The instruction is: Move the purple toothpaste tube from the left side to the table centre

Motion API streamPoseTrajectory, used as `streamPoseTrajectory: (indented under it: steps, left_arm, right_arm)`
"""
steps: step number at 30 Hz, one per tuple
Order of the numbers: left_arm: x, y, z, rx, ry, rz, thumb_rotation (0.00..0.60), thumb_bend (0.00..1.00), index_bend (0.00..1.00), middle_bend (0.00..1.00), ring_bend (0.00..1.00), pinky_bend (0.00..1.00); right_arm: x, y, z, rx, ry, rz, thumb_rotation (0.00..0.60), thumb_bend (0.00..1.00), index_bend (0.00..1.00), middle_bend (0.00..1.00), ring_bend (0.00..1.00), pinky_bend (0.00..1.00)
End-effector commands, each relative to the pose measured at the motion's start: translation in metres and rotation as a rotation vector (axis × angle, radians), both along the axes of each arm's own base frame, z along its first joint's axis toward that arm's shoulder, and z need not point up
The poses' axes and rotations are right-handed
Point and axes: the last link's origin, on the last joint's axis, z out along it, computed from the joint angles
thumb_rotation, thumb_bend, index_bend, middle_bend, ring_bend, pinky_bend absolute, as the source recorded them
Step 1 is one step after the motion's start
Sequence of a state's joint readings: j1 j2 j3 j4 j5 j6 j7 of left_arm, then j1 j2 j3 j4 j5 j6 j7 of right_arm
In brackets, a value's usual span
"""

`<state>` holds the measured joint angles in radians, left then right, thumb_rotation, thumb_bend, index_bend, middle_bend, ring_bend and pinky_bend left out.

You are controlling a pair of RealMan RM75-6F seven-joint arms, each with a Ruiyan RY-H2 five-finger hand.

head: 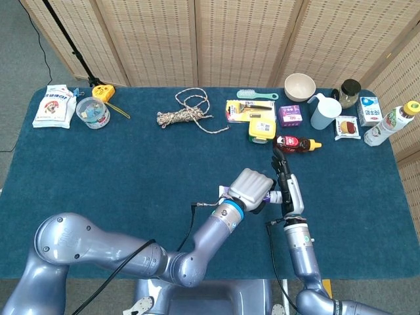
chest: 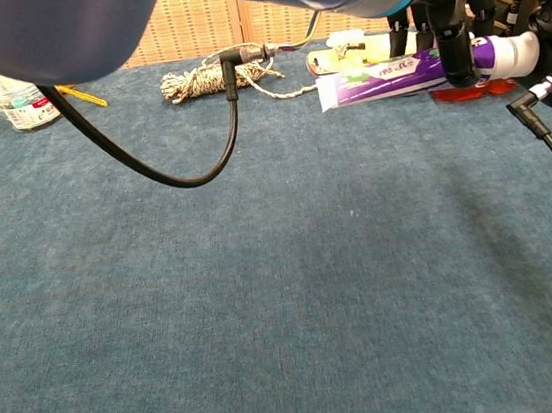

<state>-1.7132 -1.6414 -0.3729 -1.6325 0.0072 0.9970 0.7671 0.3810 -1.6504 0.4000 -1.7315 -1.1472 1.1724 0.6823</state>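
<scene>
My left hand [head: 252, 188] grips the purple toothpaste tube [chest: 381, 78] and holds it level above the blue table [head: 131, 170], right of centre. The chest view shows its fingers [chest: 454, 39] wrapped over the tube near the white cap [chest: 515, 53]. In the head view only the tube's flat tail [head: 224, 191] and its cap end [head: 273, 196] stick out of the hand. My right hand [head: 287, 187] stands right beside the cap with its fingers straight and apart, holding nothing. Whether it touches the cap is unclear.
A red sauce bottle [head: 296, 143] lies just behind the two hands. Along the back edge are a coiled rope [head: 187, 111], a yellow package [head: 252, 118], a purple box [head: 290, 115], a bowl [head: 299, 86] and a jug [head: 325, 111]. A bag [head: 54, 106] sits far left.
</scene>
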Motion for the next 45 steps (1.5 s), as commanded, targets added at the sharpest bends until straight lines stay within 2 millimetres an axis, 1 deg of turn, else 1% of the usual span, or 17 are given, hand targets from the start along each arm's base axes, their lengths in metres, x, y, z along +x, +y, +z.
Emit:
streamPoseTrajectory:
  steps: [1, 21, 45]
  left_arm:
    - [0.0012, -0.0008, -0.0004, 0.003, 0.001, -0.003, 0.600, 0.78, 0.51, 0.43, 0.50, 0.53]
    - [0.0050, -0.0028, -0.0035, 0.012, 0.023, -0.012, 0.600, 0.78, 0.51, 0.43, 0.51, 0.53]
    - [0.0076, -0.0052, -0.0055, 0.025, 0.011, -0.016, 0.600, 0.78, 0.51, 0.43, 0.51, 0.54]
  right_arm:
    - [0.0005, -0.0001, -0.0005, -0.001, 0.005, 0.001, 0.067, 0.00, 0.00, 0.00, 0.00, 0.00]
    - [0.0013, 0.0000, -0.0059, 0.010, 0.069, 0.020, 0.068, 0.00, 0.00, 0.00, 0.00, 0.00]
    - [0.0043, -0.0035, -0.0089, 0.009, 0.067, 0.014, 0.068, 0.00, 0.00, 0.00, 0.00, 0.00]
